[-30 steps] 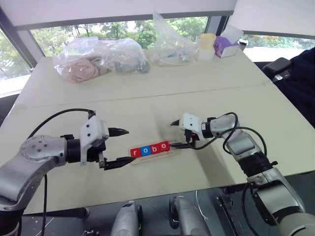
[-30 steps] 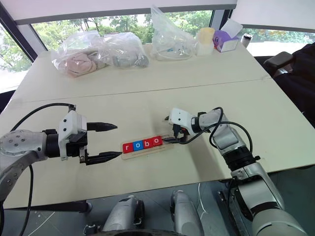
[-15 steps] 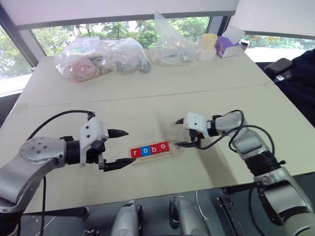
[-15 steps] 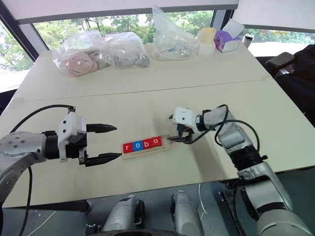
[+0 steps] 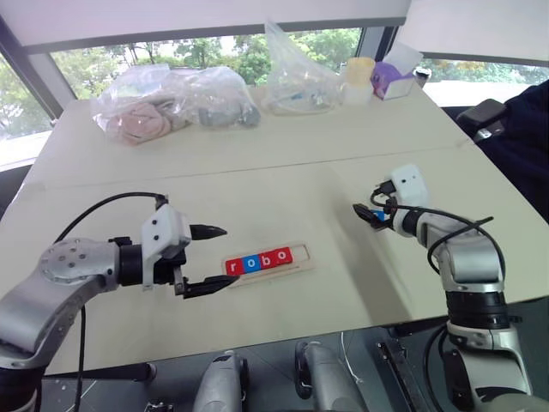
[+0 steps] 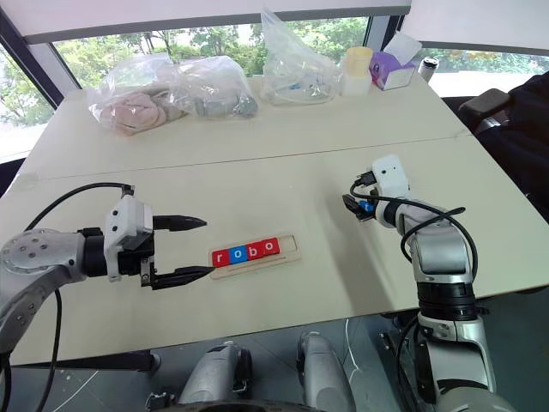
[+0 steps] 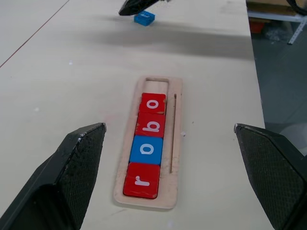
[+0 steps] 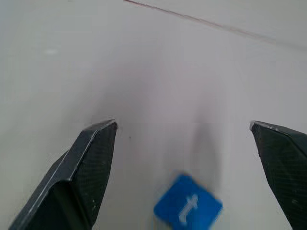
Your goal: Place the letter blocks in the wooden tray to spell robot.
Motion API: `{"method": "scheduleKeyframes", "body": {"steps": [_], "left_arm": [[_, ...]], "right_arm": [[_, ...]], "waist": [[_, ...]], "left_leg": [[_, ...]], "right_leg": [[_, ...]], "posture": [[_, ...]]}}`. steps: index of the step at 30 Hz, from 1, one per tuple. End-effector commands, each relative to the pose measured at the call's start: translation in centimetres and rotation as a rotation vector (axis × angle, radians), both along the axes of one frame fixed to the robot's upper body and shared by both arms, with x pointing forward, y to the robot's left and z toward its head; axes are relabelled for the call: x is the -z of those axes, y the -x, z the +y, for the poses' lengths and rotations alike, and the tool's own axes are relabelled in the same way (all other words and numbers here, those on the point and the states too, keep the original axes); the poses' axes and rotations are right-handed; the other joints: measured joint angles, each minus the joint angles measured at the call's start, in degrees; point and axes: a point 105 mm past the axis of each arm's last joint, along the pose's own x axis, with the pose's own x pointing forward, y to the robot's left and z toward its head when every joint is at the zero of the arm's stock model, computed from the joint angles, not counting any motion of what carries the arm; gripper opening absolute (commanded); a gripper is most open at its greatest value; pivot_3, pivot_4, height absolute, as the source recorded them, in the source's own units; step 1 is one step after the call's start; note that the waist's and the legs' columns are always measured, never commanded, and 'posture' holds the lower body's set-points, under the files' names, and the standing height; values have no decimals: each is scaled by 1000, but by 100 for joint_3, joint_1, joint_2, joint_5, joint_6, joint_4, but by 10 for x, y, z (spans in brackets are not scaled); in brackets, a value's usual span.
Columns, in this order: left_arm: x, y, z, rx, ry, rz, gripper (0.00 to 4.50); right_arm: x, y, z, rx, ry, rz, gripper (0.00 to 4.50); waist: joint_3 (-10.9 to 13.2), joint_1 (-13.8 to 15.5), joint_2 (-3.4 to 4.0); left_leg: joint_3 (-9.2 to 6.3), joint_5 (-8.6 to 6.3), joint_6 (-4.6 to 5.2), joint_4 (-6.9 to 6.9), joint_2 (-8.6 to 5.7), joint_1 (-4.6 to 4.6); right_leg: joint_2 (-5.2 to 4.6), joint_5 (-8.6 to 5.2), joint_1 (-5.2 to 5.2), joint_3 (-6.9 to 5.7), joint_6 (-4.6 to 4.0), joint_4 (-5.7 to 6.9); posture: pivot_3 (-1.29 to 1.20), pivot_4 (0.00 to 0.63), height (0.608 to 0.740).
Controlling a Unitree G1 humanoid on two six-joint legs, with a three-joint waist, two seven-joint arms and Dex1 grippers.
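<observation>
The wooden tray (image 5: pixel 302 264) lies in front of me with four letter blocks in it: red r (image 7: pixel 142 179), blue o (image 7: pixel 147 149), red b (image 7: pixel 151 125), red o (image 7: pixel 153 103). The slot at its right end is bare. A fifth block, blue with a white t (image 8: pixel 188 207), lies flat on the table to the tray's right. My right gripper (image 5: pixel 364 213) hovers open just over that block, not touching it. My left gripper (image 5: pixel 223 257) stands open at the tray's left end, holding nothing.
Clear plastic bags (image 5: pixel 171 103) with soft items sit along the table's far edge, beside a pale cup (image 5: pixel 358 79) and a purple box (image 5: pixel 393 79). A seam (image 5: pixel 257 167) runs across the table. The front edge is close in front of the tray.
My right gripper has left the tray's right end, swung right and rolled, and now sits over the blue t block. The left gripper and the tray have not moved.
</observation>
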Motion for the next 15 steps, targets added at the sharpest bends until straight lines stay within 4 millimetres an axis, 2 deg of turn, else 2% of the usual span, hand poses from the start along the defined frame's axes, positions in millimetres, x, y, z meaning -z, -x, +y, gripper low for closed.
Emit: {"method": "scheduleKeyframes", "body": {"steps": [1, 6, 15], "left_arm": [[-5, -3, -4, 37, -3, -36, 4500], [-6, -7, -6, 51, -3, -42, 4500], [-7, -7, -5, 38, -5, -48, 4500]], "right_arm": [[-11, 6, -10, 297, -79, -10, 4472], [5, 8, -10, 449, -166, 84, 4472], [22, 10, 11, 496, -195, 157, 4472]], "waist": [[-4, 1, -3], [-2, 2, 0], [-2, -18, 0]], "left_leg": [[-2, 0, 0, 1, 0, 2], [-10, 0, 0, -3, 4, -3], [-13, 0, 1, -3, 2, -9]], "right_leg": [[0, -1, 2, -1, 1, 0], [9, 0, -4, -2, -1, 2], [6, -1, -3, -4, 0, -6]], "posture": [[0, 150, 740], [0, 150, 740], [0, 150, 740]]}}
